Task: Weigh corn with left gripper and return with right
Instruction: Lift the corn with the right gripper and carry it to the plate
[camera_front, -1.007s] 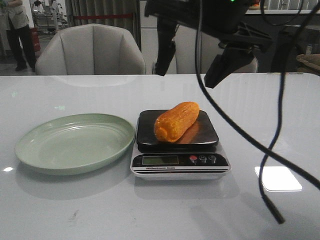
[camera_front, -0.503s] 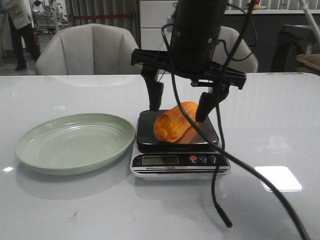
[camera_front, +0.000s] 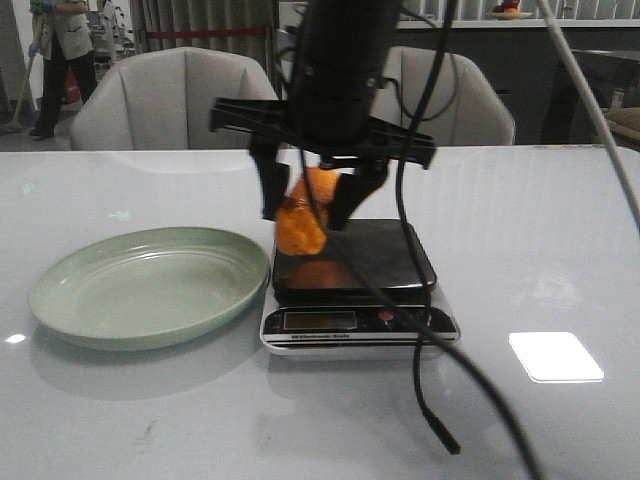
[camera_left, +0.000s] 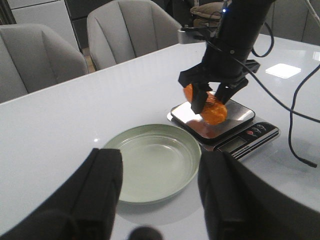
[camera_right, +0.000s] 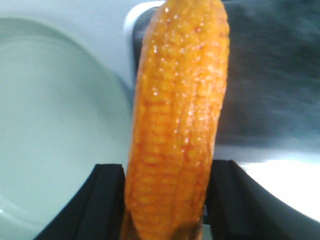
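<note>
The orange-yellow corn (camera_front: 298, 228) is lifted off the scale's dark pan (camera_front: 385, 258), held over the pan's left edge. My right gripper (camera_front: 308, 208) comes down from above and is shut on it; in the right wrist view the corn (camera_right: 177, 125) fills the gap between the two black fingers (camera_right: 107, 200). In the left wrist view the corn (camera_left: 212, 111) hangs in the right gripper (camera_left: 210, 102) above the scale (camera_left: 240, 142). My left gripper (camera_left: 161, 170) is open and empty, high over the table, facing the green plate (camera_left: 150, 162). It is out of the front view.
The pale green plate (camera_front: 150, 285) lies empty just left of the scale, whose display and buttons (camera_front: 360, 320) face the front. A black cable (camera_front: 430, 410) hangs from the right arm down in front of the scale. Grey chairs (camera_front: 180, 100) stand behind the table.
The right arm came down from the upper right, closed on the corn lying on the scale, and has lifted it up and leftward off the pan.
</note>
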